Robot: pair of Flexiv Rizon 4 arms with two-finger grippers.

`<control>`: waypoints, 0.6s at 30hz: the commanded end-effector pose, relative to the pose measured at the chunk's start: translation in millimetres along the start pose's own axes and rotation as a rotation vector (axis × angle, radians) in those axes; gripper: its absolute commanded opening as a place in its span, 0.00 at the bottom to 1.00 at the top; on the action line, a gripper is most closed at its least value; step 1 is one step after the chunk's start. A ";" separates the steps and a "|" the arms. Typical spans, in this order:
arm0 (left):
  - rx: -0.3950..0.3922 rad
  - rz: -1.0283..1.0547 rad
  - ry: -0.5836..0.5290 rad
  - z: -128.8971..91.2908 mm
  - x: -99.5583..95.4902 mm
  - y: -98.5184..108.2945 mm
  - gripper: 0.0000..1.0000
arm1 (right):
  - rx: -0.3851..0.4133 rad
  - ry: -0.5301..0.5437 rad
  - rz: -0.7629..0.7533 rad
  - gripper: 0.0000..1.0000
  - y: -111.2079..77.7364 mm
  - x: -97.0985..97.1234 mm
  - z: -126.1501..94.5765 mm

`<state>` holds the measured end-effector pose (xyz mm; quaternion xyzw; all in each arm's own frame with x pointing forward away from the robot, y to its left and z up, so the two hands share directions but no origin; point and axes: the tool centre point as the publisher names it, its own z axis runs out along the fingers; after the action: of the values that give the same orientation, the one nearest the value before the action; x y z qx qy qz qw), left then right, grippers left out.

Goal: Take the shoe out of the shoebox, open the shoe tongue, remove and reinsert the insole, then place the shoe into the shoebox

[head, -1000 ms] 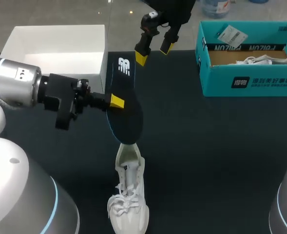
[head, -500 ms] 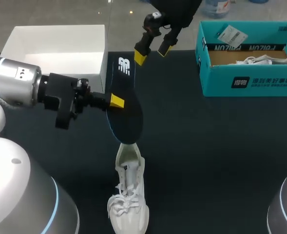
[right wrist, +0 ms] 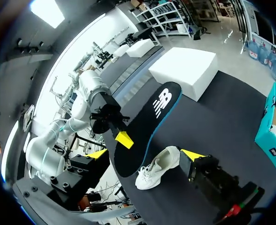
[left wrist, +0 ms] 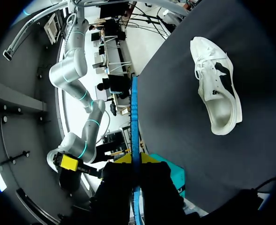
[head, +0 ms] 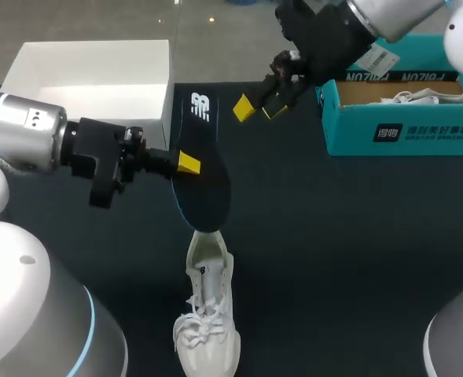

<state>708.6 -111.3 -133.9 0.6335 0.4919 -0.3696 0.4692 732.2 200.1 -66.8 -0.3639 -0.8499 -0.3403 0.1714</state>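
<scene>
My left gripper (head: 185,163) is shut on the edge of a dark insole (head: 203,182) with a white logo, holding it above the table. The left wrist view shows the insole (left wrist: 134,112) edge-on between that gripper's (left wrist: 134,161) fingers. A white shoe (head: 207,318) lies on the dark table just below the insole, heel opening toward it; it also shows as the shoe (left wrist: 217,89) and the shoe (right wrist: 159,166). My right gripper (head: 260,107) hangs open and empty, right of the insole's logo end. In the right wrist view the right gripper (right wrist: 145,154) faces the insole (right wrist: 145,124).
A teal shoebox (head: 396,133) with another white shoe in it stands at the back right. A white open box (head: 90,78) sits at the back left, behind the left arm. The dark table (head: 349,251) runs to the right of the shoe.
My right arm has swung to the right, away from the insole's logo end toward the teal shoebox, still open. The left arm, insole and shoe have not moved.
</scene>
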 end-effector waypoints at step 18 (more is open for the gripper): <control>0.001 0.002 -0.001 1.4 0.7 1.3 0.00 | -0.164 0.284 0.028 1.00 4.1 -23.6 61.8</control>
<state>708.4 -111.1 -133.6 0.6335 0.4921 -0.3694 0.4691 748.0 225.0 -109.1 -0.3512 -0.7947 -0.4346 0.2372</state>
